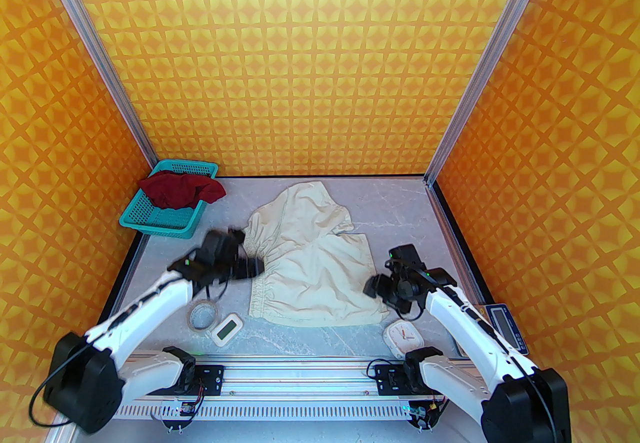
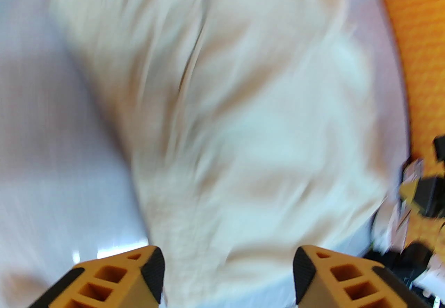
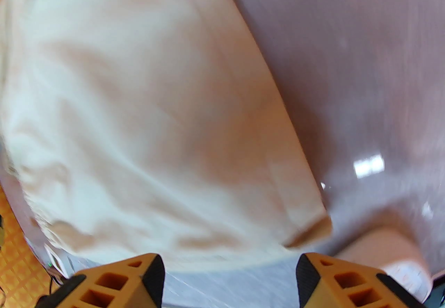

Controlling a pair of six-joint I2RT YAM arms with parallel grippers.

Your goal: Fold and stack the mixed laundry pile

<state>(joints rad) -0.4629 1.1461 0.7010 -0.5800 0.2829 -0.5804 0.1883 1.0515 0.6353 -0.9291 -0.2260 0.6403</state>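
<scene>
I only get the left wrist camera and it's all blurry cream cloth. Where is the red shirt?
Observer: The dark red T-shirt is bunched up in the teal basket at the far left corner of the table, spilling over the rim.
Operator: Is the other arm grabbing anything?
Observer: No. The right gripper is open by the right edge of the cream garment, with nothing between its fingers.
Operator: Is there other stuff on the table?
Observer: Yes, a small white clock lies near the front edge, close to the cream garment's near right corner.
</scene>
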